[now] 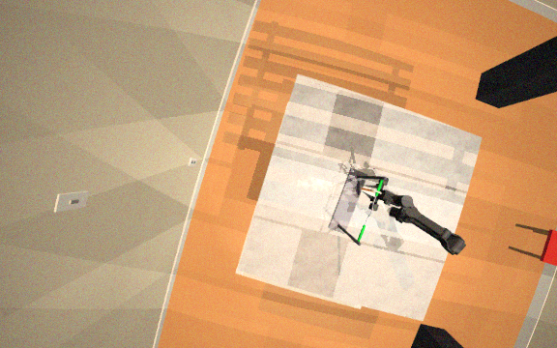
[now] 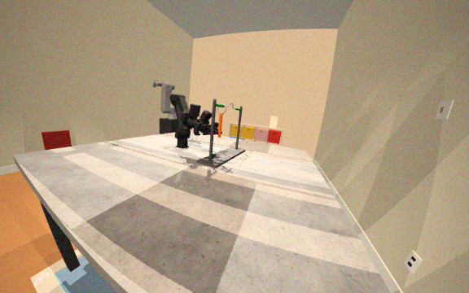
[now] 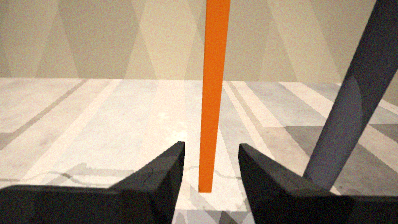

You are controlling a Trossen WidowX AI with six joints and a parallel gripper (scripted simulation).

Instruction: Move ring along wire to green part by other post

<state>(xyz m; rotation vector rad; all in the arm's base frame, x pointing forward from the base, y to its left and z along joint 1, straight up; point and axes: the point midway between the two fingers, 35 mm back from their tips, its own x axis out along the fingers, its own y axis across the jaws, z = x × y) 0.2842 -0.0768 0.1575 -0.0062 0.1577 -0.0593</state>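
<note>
The orange handle (image 2: 220, 125) (image 3: 212, 95) hangs upright below its ring (image 2: 221, 113), which hangs on the green part (image 1: 379, 188) (image 2: 220, 105) beside one post (image 2: 212, 130) (image 3: 350, 95). The other green part (image 1: 362, 233) (image 2: 238, 109) is by the far post (image 2: 239, 128). The thin grey wire (image 2: 231, 105) runs between them. My gripper (image 3: 211, 149) is partly open, at the height of the handle's lower part. In the wrist view the handle stands between the fingertips, with a gap on each side; its depth relative to them is unclear. The top view shows the fingers only small.
The near post stands just right of the right finger in the wrist view. Both posts rise from a dark base plate (image 1: 343, 205) (image 2: 228, 156) on the table (image 1: 278, 237) (image 2: 291, 252). Shadows cross the table. Coloured bins (image 2: 248, 132) are in the background.
</note>
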